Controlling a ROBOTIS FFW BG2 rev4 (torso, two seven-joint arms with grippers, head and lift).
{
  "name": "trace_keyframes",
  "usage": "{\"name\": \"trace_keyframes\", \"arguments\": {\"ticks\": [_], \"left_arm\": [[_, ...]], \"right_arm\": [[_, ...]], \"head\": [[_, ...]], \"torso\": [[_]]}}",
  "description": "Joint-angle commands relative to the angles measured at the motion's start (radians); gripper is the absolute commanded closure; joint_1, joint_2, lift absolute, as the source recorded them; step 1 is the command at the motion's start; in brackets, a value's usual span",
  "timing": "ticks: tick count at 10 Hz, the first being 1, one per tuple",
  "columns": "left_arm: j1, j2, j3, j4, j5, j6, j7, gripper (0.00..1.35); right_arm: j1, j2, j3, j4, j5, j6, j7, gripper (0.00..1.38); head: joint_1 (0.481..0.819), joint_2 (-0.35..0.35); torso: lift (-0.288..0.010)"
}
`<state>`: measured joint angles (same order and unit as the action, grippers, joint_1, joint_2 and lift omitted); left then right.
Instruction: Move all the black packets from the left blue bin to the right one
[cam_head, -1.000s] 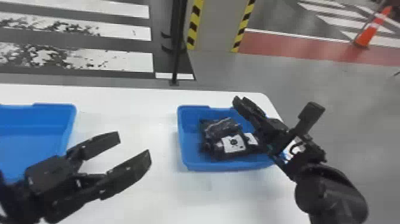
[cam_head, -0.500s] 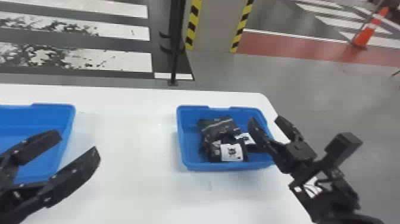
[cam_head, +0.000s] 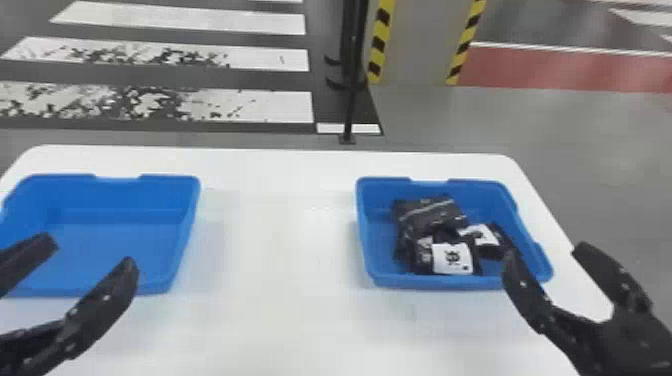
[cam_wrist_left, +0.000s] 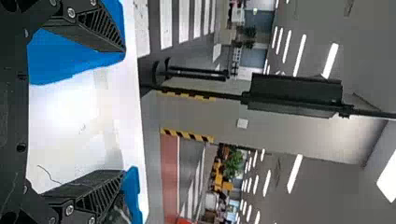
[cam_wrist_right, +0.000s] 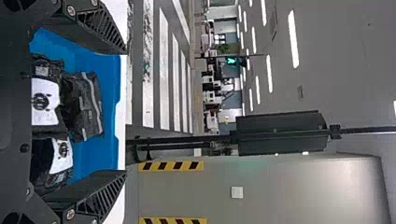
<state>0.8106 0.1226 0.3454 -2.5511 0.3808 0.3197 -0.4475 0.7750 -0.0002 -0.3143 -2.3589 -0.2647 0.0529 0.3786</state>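
Head view: one counter (cam_head: 280, 250); two bins, left blue bin (cam_head: 196, 202) and right blue bin (cam_head: 364, 240), the latter containing at least three black packets (cam_head: 432, 217); left end effector (cam_head: 95, 251) and right end effector (cam_head: 544, 248), fingers apart | Left wrist view: two fingers, separated | Right wrist view: two fingers, separated; packets in one bin

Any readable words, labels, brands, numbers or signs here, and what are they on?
No words or numbers are legible.
White label on the nearest black packet: dark emblem, any print too small to read.
Second white label, on the packet to its right: dark mark, unreadable.
Traffic signal in the background: green symbol, no legible text.
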Motion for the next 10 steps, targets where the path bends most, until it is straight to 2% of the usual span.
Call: {"name": "trace_keyframes", "arguments": {"ticks": [1, 4, 10], "left_arm": [[0.073, -0.011, -0.004, -0.025, -0.002, -0.072, 0.039, 0.15], [0.124, -0.011, -0.044, -0.027, -0.006, -0.106, 0.104, 0.15], [0.139, -0.009, -0.042, -0.027, -0.008, -0.091, 0.119, 0.15]], "right_arm": [[0.074, 0.001, 0.025, -0.028, -0.005, -0.021, -0.001, 0.12], [0.121, 0.001, 0.035, -0.033, 0.005, -0.046, -0.009, 0.12], [0.126, 0.001, 0.037, -0.021, 0.009, -0.055, -0.010, 0.12]], "head": [[0.695, -0.084], [0.695, -0.046], [0.695, -0.046]], "torso": [[-0.185], [-0.185], [-0.185]]}}
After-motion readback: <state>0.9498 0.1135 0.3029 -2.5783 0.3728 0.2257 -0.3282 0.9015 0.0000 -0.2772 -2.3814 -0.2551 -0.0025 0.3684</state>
